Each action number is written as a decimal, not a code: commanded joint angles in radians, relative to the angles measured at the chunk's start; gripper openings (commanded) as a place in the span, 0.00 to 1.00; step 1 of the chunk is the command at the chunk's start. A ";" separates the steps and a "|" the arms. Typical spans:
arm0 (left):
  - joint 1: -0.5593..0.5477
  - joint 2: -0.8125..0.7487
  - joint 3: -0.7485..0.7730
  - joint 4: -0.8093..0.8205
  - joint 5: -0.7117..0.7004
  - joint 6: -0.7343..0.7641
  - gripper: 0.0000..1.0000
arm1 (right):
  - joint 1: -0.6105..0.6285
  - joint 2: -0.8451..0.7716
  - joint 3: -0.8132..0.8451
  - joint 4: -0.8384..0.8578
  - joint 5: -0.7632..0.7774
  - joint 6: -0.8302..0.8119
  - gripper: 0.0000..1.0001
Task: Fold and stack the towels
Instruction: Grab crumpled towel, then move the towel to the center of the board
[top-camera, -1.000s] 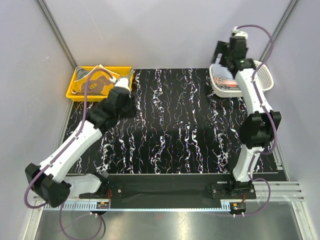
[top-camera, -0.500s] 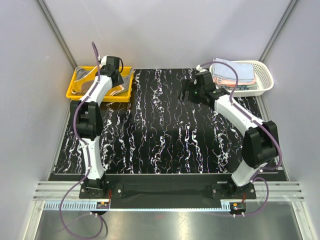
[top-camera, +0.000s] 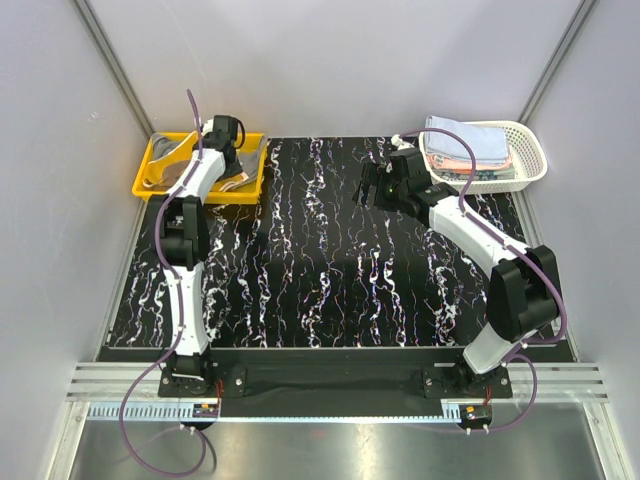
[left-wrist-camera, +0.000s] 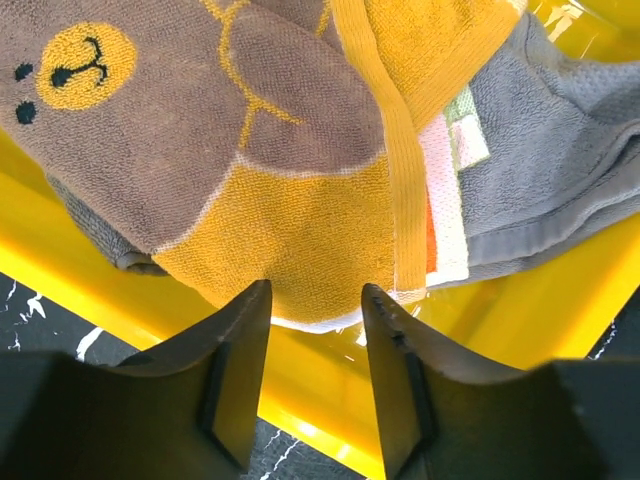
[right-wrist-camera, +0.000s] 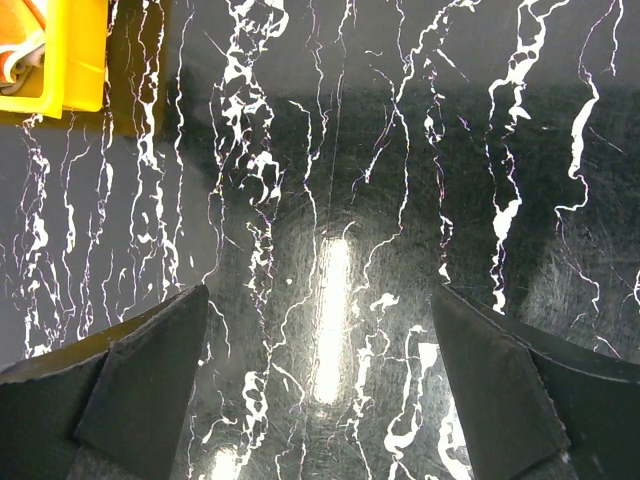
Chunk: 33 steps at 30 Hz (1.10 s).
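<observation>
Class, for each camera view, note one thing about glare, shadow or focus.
Top external: even light, only a faint sheen on the black table. Left wrist: the orange bear towel is sharp, while the left gripper shows as dark, underlit fingers. Right wrist: a bright reflection streaks the table between the dark, soft-edged fingers of the open right gripper.

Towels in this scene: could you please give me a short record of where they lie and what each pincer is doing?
yellow tray: holds a brown-and-orange bear towel overlapping a grey towel
white basket: stacked towels, light blue towel on top
left pincer: open, just above the bear towel's edge, holding nothing
right pincer: open, empty, over the black marbled table
</observation>
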 joint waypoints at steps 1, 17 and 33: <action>0.006 0.015 0.036 0.021 0.015 -0.011 0.45 | 0.007 -0.045 -0.004 0.039 -0.018 0.001 1.00; 0.005 -0.060 -0.007 0.084 -0.008 -0.043 0.04 | 0.005 -0.037 -0.003 0.042 -0.023 -0.013 1.00; -0.176 -0.494 -0.095 0.138 -0.064 0.043 0.00 | 0.005 -0.031 0.063 0.010 0.022 -0.028 1.00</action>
